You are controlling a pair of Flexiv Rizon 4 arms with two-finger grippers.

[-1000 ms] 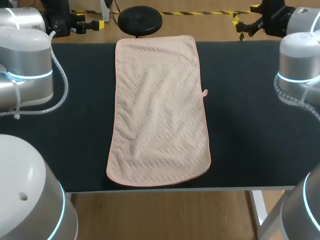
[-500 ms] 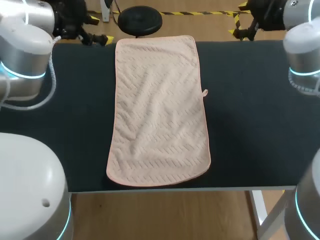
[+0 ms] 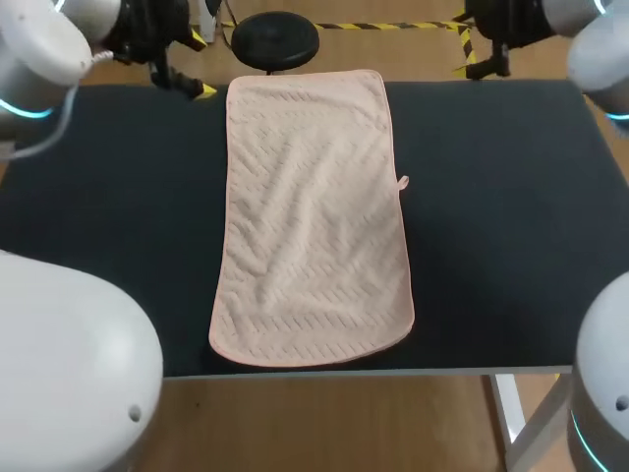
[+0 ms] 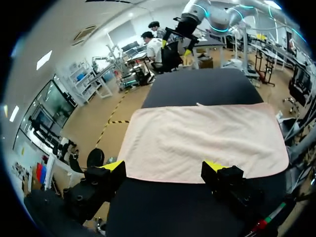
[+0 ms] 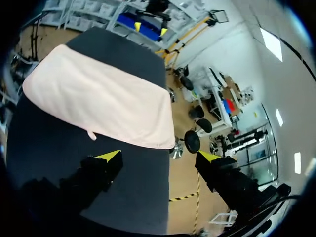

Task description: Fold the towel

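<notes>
A pale pink towel (image 3: 314, 211) lies flat and unfolded down the middle of the black table (image 3: 118, 216), reaching from the far edge to the near edge. A small loop tag (image 3: 403, 181) sticks out of its right side. My left gripper (image 3: 201, 64) hangs open over the far left corner, just left of the towel's far left corner. In the left wrist view the towel (image 4: 202, 140) spreads ahead of the open left gripper (image 4: 164, 168). My right gripper (image 3: 468, 47) is open over the far edge, right of the towel. In the right wrist view nothing sits between the right gripper's (image 5: 158, 157) fingers, and the towel (image 5: 98, 98) lies ahead.
Bare black tabletop (image 3: 501, 216) runs along both long sides of the towel. My arms' big grey links fill the near left corner (image 3: 69, 364) and the near right corner (image 3: 600, 393) of the head view.
Both grippers have turned clearly but shifted only a little, and are still near the far edge. The towel has not moved.
</notes>
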